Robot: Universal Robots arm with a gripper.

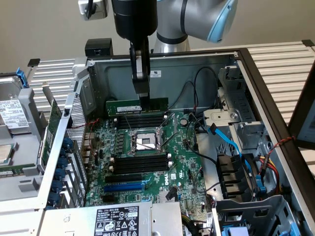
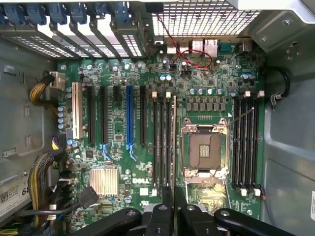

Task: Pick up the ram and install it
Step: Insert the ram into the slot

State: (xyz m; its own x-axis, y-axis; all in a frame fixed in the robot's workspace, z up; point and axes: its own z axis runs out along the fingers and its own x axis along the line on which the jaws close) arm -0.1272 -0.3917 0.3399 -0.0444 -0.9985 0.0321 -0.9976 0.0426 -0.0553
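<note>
Ram (image 1: 125, 106) level (edge-down), parallel to slots (image 1: 142, 121)

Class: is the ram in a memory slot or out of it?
Out: the jaws grip the ram on its edge, just above the empty memory slots, not pressed into one.

light: bright, even | shadows: soft — inside case (image 1: 177, 73) | glare: on heatsink (image 2: 104, 180)

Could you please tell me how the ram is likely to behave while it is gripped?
The ram is probably stiff: it hangs level though the gripper pinches it at one spot. It is likely light, being a thin board seen edge-on in the wrist view. Its bare circuit board suggests it is fragile, so hard sideways pushes could harm it.
</note>
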